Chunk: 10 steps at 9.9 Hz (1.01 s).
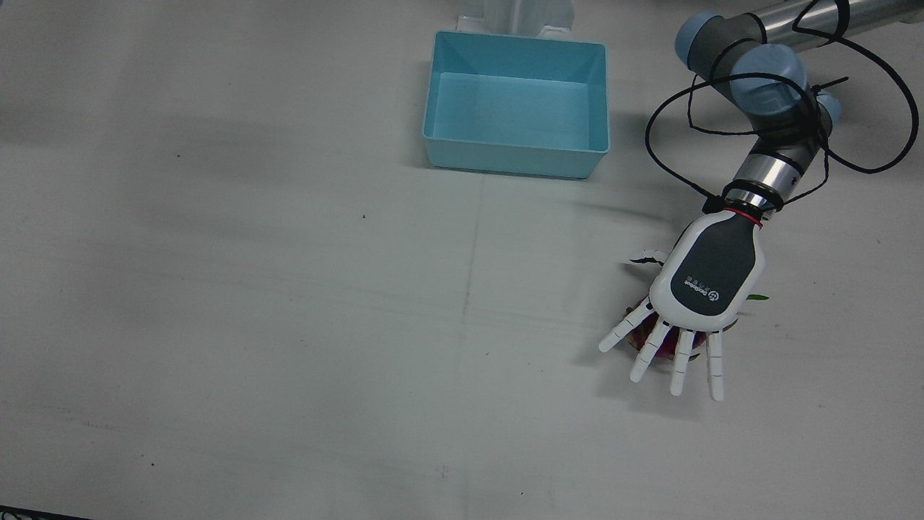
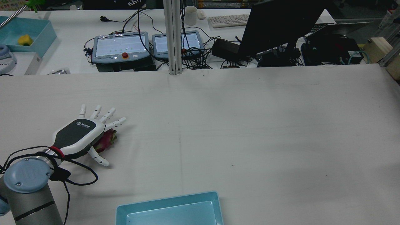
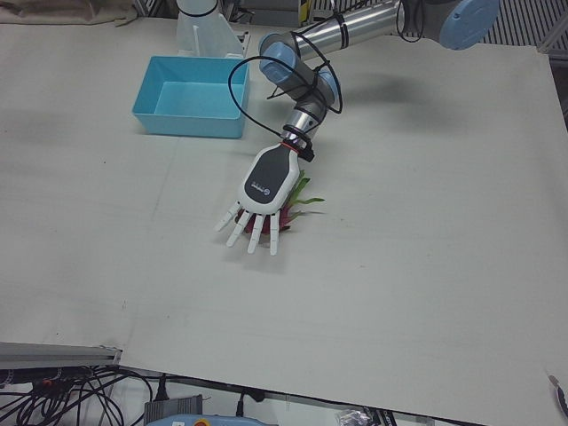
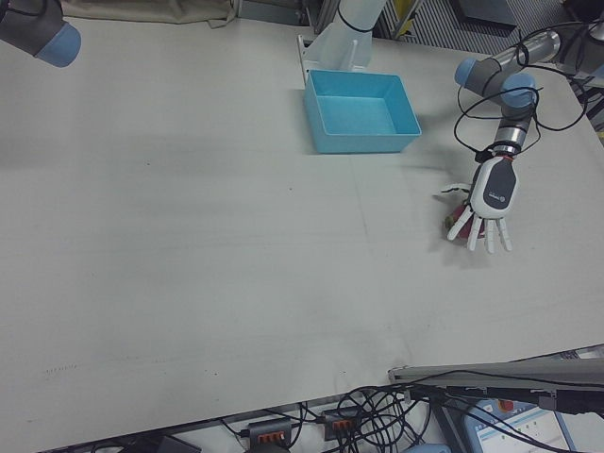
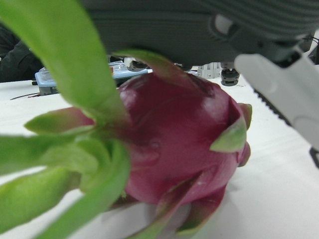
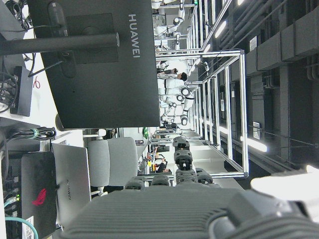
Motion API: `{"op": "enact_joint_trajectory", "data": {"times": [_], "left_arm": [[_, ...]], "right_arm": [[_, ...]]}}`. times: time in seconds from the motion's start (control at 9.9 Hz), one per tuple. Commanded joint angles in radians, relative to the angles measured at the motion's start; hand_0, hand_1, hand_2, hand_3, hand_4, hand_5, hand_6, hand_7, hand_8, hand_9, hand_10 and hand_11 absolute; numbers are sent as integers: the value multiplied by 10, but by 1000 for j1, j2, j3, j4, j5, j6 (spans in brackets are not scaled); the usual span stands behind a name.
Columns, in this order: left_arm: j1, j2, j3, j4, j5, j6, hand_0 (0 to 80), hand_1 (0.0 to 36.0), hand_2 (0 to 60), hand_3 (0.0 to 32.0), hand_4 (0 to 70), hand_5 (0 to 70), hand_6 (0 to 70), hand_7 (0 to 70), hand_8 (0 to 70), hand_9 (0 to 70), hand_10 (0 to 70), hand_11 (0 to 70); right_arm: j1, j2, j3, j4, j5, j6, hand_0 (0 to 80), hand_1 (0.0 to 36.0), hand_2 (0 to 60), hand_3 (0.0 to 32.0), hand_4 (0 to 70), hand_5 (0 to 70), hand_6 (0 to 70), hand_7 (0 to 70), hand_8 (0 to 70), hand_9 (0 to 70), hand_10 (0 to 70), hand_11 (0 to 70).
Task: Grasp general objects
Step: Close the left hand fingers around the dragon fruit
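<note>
A dragon fruit [image 5: 179,134], magenta with green leafy scales, lies on the white table under my left hand [image 1: 711,278]. The hand is palm down right over the fruit, its fingers [image 1: 678,368] straight and spread beyond it, open and not wrapped round it. In the rear view the fruit [image 2: 107,139] peeks out from under the palm [image 2: 79,134] beside the thumb. Whether the palm touches the fruit I cannot tell. My right hand [image 6: 189,214] shows its grey palm edge, outstretched fingers and thumb in its own view, facing a monitor.
An empty light-blue bin [image 1: 516,162] stands at the robot's side of the table, near the middle. A black cable [image 1: 877,94] loops around the left arm's wrist. Monitors, pendants and cables sit beyond the far table edge [image 2: 200,73].
</note>
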Motion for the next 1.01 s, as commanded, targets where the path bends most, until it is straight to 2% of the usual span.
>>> {"op": "enact_joint_trajectory", "data": {"times": [0.0, 0.2, 0.4, 0.51, 0.61, 0.71, 0.81, 0.91], "left_arm": [[-57, 3, 22, -7, 48, -57, 526, 274, 144, 320, 0, 0, 0, 0, 0, 0, 0, 0], [-70, 3, 85, -55, 48, -63, 526, 271, 142, 320, 0, 0, 0, 0, 0, 0, 0, 0], [-65, 6, 88, -55, 48, -53, 520, 255, 119, 320, 0, 0, 0, 0, 0, 0, 0, 0], [-68, 6, 79, -52, 45, -52, 521, 257, 127, 320, 0, 0, 0, 0, 0, 0, 0, 0], [-70, 4, 73, -52, 45, -52, 512, 239, 134, 320, 0, 0, 0, 39, 0, 0, 0, 0], [-70, 4, 68, -52, 42, -52, 498, 208, 124, 292, 0, 0, 0, 197, 0, 25, 3, 16], [-68, 4, 66, -53, 41, -52, 487, 179, 122, 114, 0, 39, 87, 412, 58, 68, 75, 125], [-65, 4, 68, -65, 39, -46, 500, 191, 175, 0, 35, 103, 195, 600, 114, 169, 145, 228]], "right_arm": [[0, 0, 0, 0, 0, 0, 0, 0, 0, 0, 0, 0, 0, 0, 0, 0, 0, 0], [0, 0, 0, 0, 0, 0, 0, 0, 0, 0, 0, 0, 0, 0, 0, 0, 0, 0], [0, 0, 0, 0, 0, 0, 0, 0, 0, 0, 0, 0, 0, 0, 0, 0, 0, 0], [0, 0, 0, 0, 0, 0, 0, 0, 0, 0, 0, 0, 0, 0, 0, 0, 0, 0], [0, 0, 0, 0, 0, 0, 0, 0, 0, 0, 0, 0, 0, 0, 0, 0, 0, 0], [0, 0, 0, 0, 0, 0, 0, 0, 0, 0, 0, 0, 0, 0, 0, 0, 0, 0], [0, 0, 0, 0, 0, 0, 0, 0, 0, 0, 0, 0, 0, 0, 0, 0, 0, 0], [0, 0, 0, 0, 0, 0, 0, 0, 0, 0, 0, 0, 0, 0, 0, 0, 0, 0]]}}
